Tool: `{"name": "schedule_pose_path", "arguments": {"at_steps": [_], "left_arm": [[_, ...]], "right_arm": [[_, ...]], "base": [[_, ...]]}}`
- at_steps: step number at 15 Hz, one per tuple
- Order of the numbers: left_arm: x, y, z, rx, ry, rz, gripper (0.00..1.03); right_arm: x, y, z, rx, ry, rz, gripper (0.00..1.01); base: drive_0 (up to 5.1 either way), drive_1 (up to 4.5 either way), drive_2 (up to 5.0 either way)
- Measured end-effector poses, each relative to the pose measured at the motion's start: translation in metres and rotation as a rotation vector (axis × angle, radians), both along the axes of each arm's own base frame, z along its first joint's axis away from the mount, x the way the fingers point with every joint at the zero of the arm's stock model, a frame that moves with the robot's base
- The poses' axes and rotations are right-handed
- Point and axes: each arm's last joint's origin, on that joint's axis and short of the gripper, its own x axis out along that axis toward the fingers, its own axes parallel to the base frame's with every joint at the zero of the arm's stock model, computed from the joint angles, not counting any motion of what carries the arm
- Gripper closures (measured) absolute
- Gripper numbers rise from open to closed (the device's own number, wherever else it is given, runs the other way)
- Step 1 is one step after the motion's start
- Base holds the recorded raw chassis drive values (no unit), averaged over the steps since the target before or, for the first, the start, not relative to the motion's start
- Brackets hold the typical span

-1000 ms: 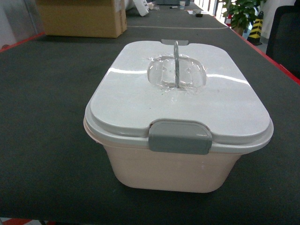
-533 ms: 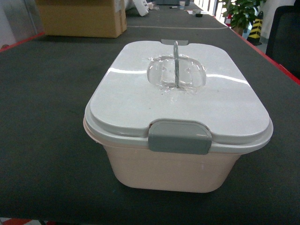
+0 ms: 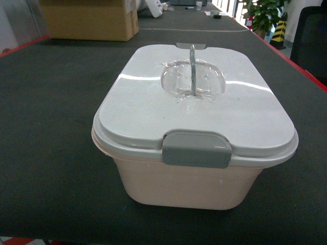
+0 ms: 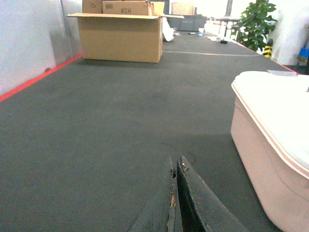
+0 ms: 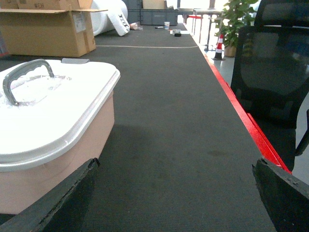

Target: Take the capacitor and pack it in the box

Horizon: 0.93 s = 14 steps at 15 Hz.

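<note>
A pale peach-pink box (image 3: 184, 186) sits in the middle of a dark grey bench (image 3: 51, 127), filling the centre of the head view. Its white lid (image 3: 153, 109) is on and closed, with a grey latch (image 3: 196, 148) at 6 o'clock on the near edge, a second grey latch (image 3: 190, 46) at 12 o'clock on the far edge, and a thin grey handle (image 3: 192, 69) standing upright over a clear recess in the lid's centre. No capacitor shows in any view.

In the left wrist view the left claw (image 4: 175, 203) rests low at 6 o'clock with its two dark fingers pressed together; the box lies at 3 o'clock, apart from it. In the right wrist view the right claw (image 5: 176, 205) has its fingers spread wide, one at each lower corner, holding nothing; the box is at 9 o'clock, just beside the left finger.

A brown cardboard carton (image 3: 89, 19) stands far back at 11 o'clock in the head view. A potted plant (image 3: 263, 14) and a black chair (image 5: 273, 82) lie beyond the bench's red edge at 1 to 3 o'clock
</note>
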Motion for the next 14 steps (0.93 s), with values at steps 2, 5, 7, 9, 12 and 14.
{"name": "schedule_pose_path", "arguments": {"at_steps": [2,5,7,9,12,14], "left_arm": [[-0.003,0.000,0.000,0.000,0.003,0.000,1.01],[-0.008,0.000,0.000,0.000,0.000,0.000,1.01],[-0.011,0.000,0.000,0.000,0.002,0.000,1.01],[-0.013,0.000,0.000,0.000,0.000,0.000,1.01],[-0.024,0.000,-0.001,0.001,-0.005,0.002,1.01],[-0.023,0.000,-0.004,0.001,0.016,0.003,1.01]], "right_arm": [[0.000,0.000,0.000,0.000,0.000,0.000,0.03],[0.000,0.000,0.000,0.000,0.000,0.000,0.03],[0.000,0.000,0.000,0.000,0.000,0.000,0.03],[0.000,0.000,0.000,0.000,0.000,0.000,0.03],[0.000,0.000,0.000,0.000,0.000,0.000,0.03],[0.000,0.000,0.000,0.000,0.000,0.000,0.03]], "base": [[0.0,0.00,0.0],[0.0,0.00,0.0],[0.0,0.00,0.0],[0.0,0.00,0.0],[0.0,0.00,0.0],[0.0,0.00,0.0]]}}
